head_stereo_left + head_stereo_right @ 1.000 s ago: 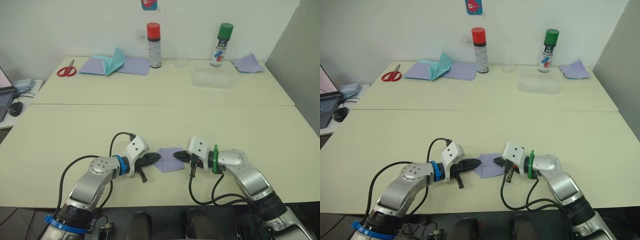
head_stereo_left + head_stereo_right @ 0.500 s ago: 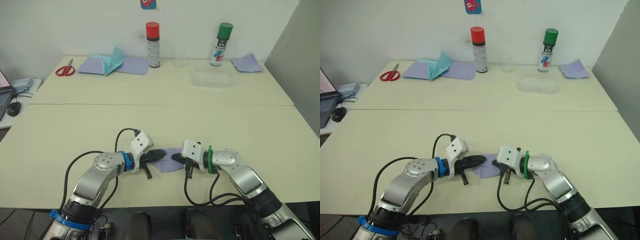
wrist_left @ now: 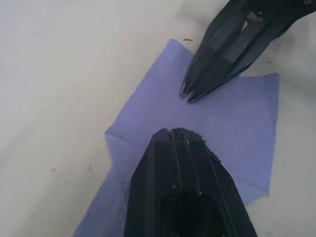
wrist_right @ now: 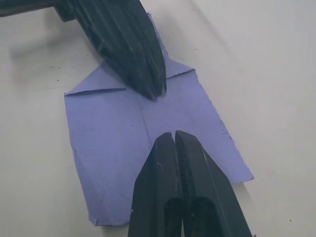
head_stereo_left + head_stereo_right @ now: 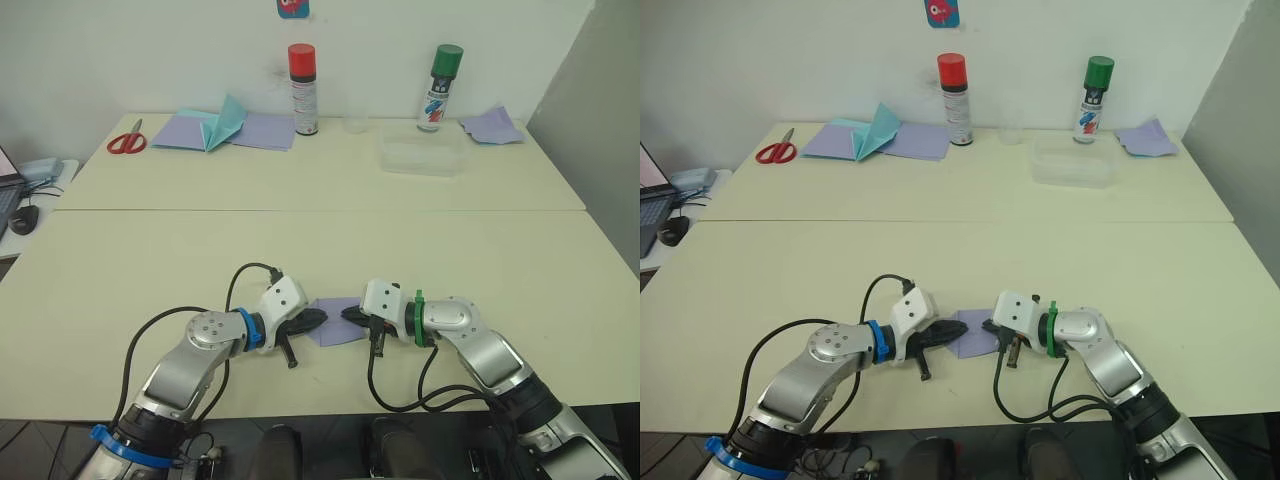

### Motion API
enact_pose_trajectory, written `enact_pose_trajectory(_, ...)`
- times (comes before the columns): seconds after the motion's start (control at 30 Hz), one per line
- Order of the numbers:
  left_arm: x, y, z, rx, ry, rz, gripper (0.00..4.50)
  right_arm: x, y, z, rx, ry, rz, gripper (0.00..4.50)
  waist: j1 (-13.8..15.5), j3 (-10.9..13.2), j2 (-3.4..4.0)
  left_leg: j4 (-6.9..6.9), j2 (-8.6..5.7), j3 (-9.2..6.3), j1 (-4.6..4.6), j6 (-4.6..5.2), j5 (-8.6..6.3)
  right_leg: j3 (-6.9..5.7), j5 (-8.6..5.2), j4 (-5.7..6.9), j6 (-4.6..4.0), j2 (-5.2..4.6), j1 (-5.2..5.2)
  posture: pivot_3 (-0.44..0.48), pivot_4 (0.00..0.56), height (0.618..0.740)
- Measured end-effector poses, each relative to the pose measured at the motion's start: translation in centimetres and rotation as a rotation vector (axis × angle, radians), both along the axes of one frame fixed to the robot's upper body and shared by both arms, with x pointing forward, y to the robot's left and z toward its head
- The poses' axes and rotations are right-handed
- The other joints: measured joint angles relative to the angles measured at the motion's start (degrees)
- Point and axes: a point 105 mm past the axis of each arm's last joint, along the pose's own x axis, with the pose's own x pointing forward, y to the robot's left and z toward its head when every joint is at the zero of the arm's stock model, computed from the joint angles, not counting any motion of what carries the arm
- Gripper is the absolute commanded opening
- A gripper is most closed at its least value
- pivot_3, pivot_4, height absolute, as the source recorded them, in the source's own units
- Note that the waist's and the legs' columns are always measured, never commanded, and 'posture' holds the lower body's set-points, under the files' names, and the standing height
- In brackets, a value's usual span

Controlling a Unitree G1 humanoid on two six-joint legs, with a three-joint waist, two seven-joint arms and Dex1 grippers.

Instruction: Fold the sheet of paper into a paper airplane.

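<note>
Sheet of paper [image 5: 334, 323]: lies flat on the desk [image 5: 450, 260] near its front edge, creased, between both end effectors.
Left end effector [image 3: 174, 133]: fingers together, tip over the paper.
Right end effector [image 4: 174, 136]: fingers together, tip over the paper, facing the left.

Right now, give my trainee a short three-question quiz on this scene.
1. True or false: both grippers, left gripper and right gripper, are shut over the sheet of paper.
2. Which cap colour is nearer the scissors: A) red can B) green can?
3. Fill in: the paper lies ___ on the table.

Key: 1 true; 2 A; 3 flat.
</note>
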Motion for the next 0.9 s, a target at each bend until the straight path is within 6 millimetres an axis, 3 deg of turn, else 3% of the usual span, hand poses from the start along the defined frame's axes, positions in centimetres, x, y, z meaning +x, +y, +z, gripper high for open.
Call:
enact_pose_trajectory(0.27, 0.0, 3.4, 0.2, 0.027, 0.021, 0.088, 0.00, 0.2, 0.1, 0.0, 0.009, 0.023, -0.012, 0.07, -0.05, -0.02, 0.02, 0.00, 0.05, -0.02, 0.08, 0.00, 0.00, 0.04, -0.17, 0.01, -0.29, -0.01, 0.01, 0.000, 0.150, 0.740)
enact_pose_trajectory(0.6, 0.9, 3.0, 2.2, -0.102, -0.011, 0.119, 0.00, 0.4, 0.1, 0.1, 0.015, 0.027, -0.008, 0.07, 0.02, 0.02, -0.04, 0.00, 0.02, 0.02, -0.03, -0.01, 0.01, 0.01, 0.01, 0.01, 0.01, -0.01, -0.01, 0.000, 0.150, 0.740)
enact_pose_trajectory(0.87, 0.6, 2.4, 2.9, -0.021, -0.123, 0.007, 0.00, 0.4, 0.2, 0.2, 0.022, 0.031, -0.001, 0.07, 0.00, 0.02, -0.03, -0.13, 0.02, 0.02, -0.03, -0.01, 0.00, 0.00, -0.04, 0.00, -0.07, 0.00, -0.05, 0.000, 0.150, 0.740)
enact_pose_trajectory(0.9, 0.7, 2.6, 2.9, -0.018, -0.126, 0.006, 0.26, 0.4, 0.2, 0.1, 0.023, 0.032, -0.002, 0.02, -0.01, 0.02, -0.03, -0.13, 0.02, 0.02, -0.03, -0.01, 0.00, 0.00, -0.04, 0.00, -0.07, 0.01, -0.05, 0.000, 0.150, 0.740)
